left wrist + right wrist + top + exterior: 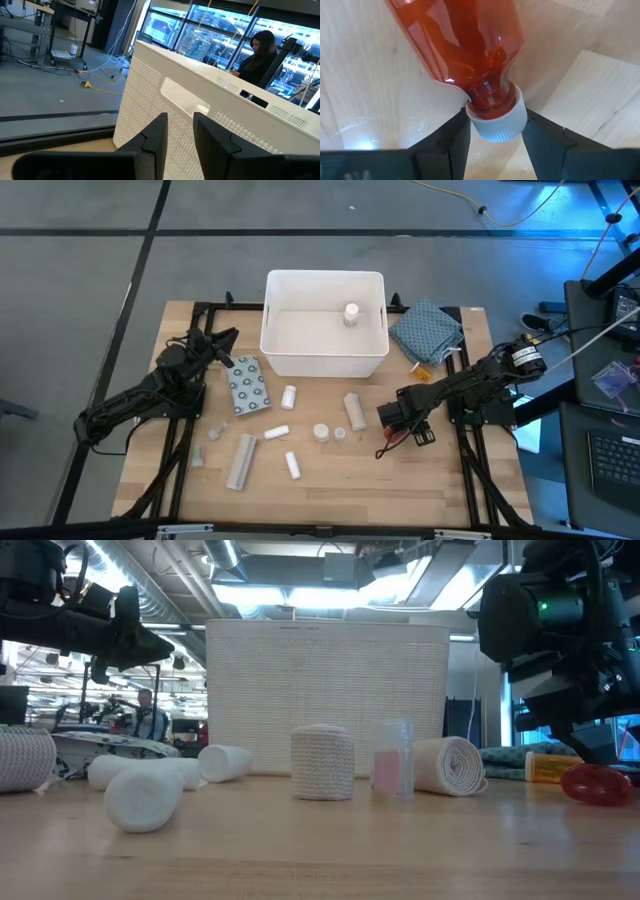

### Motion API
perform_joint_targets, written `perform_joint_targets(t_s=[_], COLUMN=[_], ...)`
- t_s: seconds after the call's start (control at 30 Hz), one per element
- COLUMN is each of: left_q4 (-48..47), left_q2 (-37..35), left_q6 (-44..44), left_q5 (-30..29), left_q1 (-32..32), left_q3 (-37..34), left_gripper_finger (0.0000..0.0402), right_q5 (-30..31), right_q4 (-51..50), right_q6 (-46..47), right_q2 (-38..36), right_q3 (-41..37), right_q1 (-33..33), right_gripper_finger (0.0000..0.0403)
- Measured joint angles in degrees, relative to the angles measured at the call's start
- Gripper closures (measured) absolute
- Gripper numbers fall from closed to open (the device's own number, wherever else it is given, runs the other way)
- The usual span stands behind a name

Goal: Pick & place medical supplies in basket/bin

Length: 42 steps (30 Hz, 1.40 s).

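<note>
While both arms stood over it, the pale wooden tabletop (340, 480) sat on grey floor, with a glazed workshop hall behind it in the low view. A person (260, 57) with dark hair showed beyond the tub in the left wrist view.

Large white rectangular plastic tub (325, 325) at the far middle of the tabletop; one small white-capped bottle (351, 313) already inside. Blue-grey patterned cloth (427, 330) lay just right of the tub.

Right end effector (392, 418) low on the right side of the tabletop. Only its wrist view showed the fingers: still parted around the white cap of a translucent red-orange plastic bottle (465, 45), which lay against the wood. The low view showed a red rounded shape (596, 783) at the right edge, under the dark arm.

Left end effector (222, 343) waited near the tub's left wall; fingers (157, 137) slightly parted, nothing between them.

Loose supplies lay in the middle, well apart from each other: flat grey dotted packet (247, 385), long pale tube (241, 461), small white rolls (277, 432), a beige bandage roll (354, 411). The low view added a small clear pink-tinted vial (393, 757) between two woven rolls (322, 762).

Front strip of the tabletop lay bare; the tub's top was open.
</note>
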Motion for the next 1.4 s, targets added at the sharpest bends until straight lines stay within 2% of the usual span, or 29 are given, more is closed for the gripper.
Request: perform_joint_targets(t_s=[0.17, 0.47, 0.67, 1.13, 1.4], left_q4=[-0.02, -0.02, -0.01, 0.00, -0.02], left_q2=[-0.01, 0.00, 0.00, 0.00, 0.00], left_q6=[-0.04, -0.13, -0.11, -0.11, -0.07], left_q5=[0.00, 0.00, 0.00, 0.26, 0.42], left_q1=[0.00, 0.00, 0.00, 0.00, -0.02], left_q3=[0.00, 0.02, 0.01, 0.01, 0.02], left_gripper_finger=[0.0315, 0.0315, 0.0315, 0.0315, 0.0315], right_q5=[-0.36, -0.57, -0.57, -0.52, -0.50], right_q4=[0.39, 1.68, 1.68, 3.66, 3.61], right_q6=[-0.08, 0.10, -0.01, -0.14, -0.17], right_q2=[-0.93, -3.13, -3.13, -3.17, -3.19], right_q3=[-0.04, 0.04, 0.04, 0.04, 0.04], right_q1=[0.00, 0.00, 0.02, 0.02, 0.02], right_gripper_finger=[0.0223, 0.0162, 0.0145, 0.0169, 0.0209])
